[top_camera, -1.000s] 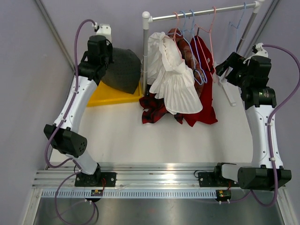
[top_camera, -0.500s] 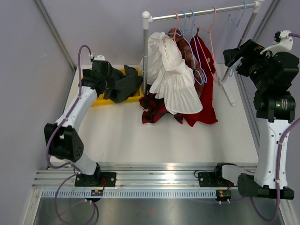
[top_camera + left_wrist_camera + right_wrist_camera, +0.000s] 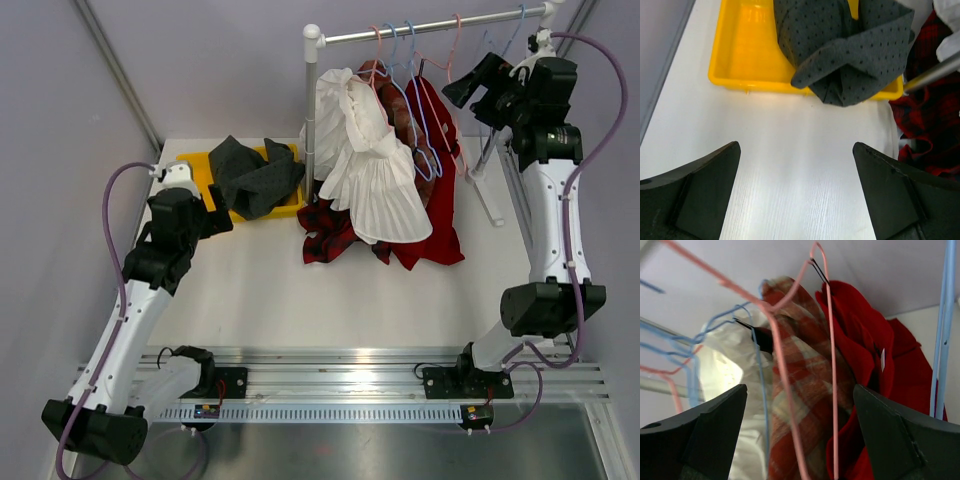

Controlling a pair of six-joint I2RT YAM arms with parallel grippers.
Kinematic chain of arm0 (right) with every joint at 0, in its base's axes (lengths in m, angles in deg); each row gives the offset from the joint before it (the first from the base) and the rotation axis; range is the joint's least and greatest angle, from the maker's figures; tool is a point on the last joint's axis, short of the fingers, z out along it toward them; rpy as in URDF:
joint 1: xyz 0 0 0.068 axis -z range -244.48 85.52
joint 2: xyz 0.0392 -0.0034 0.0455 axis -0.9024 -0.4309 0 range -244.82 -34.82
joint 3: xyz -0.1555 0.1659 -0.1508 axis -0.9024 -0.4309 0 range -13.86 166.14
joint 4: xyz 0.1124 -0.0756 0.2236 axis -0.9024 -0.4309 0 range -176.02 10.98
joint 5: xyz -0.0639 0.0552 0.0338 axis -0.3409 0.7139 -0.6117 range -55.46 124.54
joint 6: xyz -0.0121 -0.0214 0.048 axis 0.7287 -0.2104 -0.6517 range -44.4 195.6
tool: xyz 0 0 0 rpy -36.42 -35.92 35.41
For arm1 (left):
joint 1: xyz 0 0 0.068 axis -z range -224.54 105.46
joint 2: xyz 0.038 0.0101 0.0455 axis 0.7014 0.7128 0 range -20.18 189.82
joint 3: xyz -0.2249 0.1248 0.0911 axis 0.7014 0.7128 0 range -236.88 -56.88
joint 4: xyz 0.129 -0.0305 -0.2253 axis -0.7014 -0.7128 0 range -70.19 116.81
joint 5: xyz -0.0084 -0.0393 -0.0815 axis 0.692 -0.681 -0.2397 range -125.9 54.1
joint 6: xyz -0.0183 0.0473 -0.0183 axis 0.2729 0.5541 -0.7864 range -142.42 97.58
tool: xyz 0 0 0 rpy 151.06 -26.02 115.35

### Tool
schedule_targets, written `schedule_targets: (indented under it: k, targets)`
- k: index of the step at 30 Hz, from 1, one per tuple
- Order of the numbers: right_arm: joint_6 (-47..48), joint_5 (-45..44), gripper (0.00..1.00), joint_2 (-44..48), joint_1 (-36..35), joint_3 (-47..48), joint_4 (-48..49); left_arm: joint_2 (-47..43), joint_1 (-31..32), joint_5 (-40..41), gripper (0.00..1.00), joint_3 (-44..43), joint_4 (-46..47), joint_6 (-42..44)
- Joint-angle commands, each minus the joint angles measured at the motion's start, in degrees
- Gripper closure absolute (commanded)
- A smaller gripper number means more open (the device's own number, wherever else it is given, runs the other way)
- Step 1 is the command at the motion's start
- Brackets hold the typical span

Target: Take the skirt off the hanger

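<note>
A grey dotted skirt (image 3: 255, 175) (image 3: 840, 45) lies crumpled in the yellow tray (image 3: 195, 165) (image 3: 740, 55), hanging over its front rim. My left gripper (image 3: 215, 208) (image 3: 796, 150) is open over bare table just in front of the tray, holding nothing. On the rack hang a white skirt (image 3: 370, 170) (image 3: 725, 375), a plaid skirt (image 3: 395, 110) (image 3: 800, 370) and a red skirt (image 3: 440, 200) (image 3: 865, 340) on wire hangers. My right gripper (image 3: 470, 85) (image 3: 800, 390) is open up at the rail, facing the red skirt's pink hanger (image 3: 450, 70) (image 3: 830, 365) without touching it.
The rack's white post (image 3: 310, 110) stands between the tray and the hanging clothes. A dark tartan garment (image 3: 325, 235) (image 3: 930, 125) drags on the table under them. A light blue empty hanger (image 3: 505, 45) (image 3: 942, 340) hangs at the rail's right end.
My left gripper opened, left the grey skirt in the yellow tray and drew back toward the near side. My right arm rose and swung up to the rail by the hangers.
</note>
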Motion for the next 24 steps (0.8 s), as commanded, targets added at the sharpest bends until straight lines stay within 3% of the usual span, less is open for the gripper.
schedule_targets:
  k: [1,4,8,9,12,17,22,24]
  targets:
    - [-1.22,2.69,0.06,-2.0,-1.2,3.9,1.03,-2.62,0.3,-3.54,0.01,2.57,0.52,-0.82]
    - [-0.96,2.16,0.15,-4.47,-2.25,4.51,1.3,-3.94,0.3,-4.51,0.01,4.06,0.78,-0.73]
    - [-0.7,0.76,0.55,-6.14,-3.13,4.96,1.38,-4.47,0.3,-4.86,0.01,5.12,1.14,-0.82]
    - [-0.7,0.67,0.74,-6.32,-3.22,4.96,1.47,-4.56,0.39,-5.04,0.01,5.3,1.14,-0.9]
    - [-0.17,-0.21,1.0,-6.67,-3.31,5.92,1.12,-4.82,0.47,-6.35,0.01,5.74,1.58,-1.26]
    - [0.97,-1.26,1.0,-6.58,-3.31,9.16,0.15,-4.91,4.59,-5.58,0.01,2.85,0.97,0.94]
    - [2.46,-2.32,1.0,-7.72,-3.31,18.99,-5.54,-0.27,25.76,7.95,0.01,-11.99,-0.18,6.02]
    - [2.73,-2.58,1.0,-7.29,-3.22,20.24,-6.7,4.3,32.77,6.75,0.01,-20.84,-0.53,6.74]
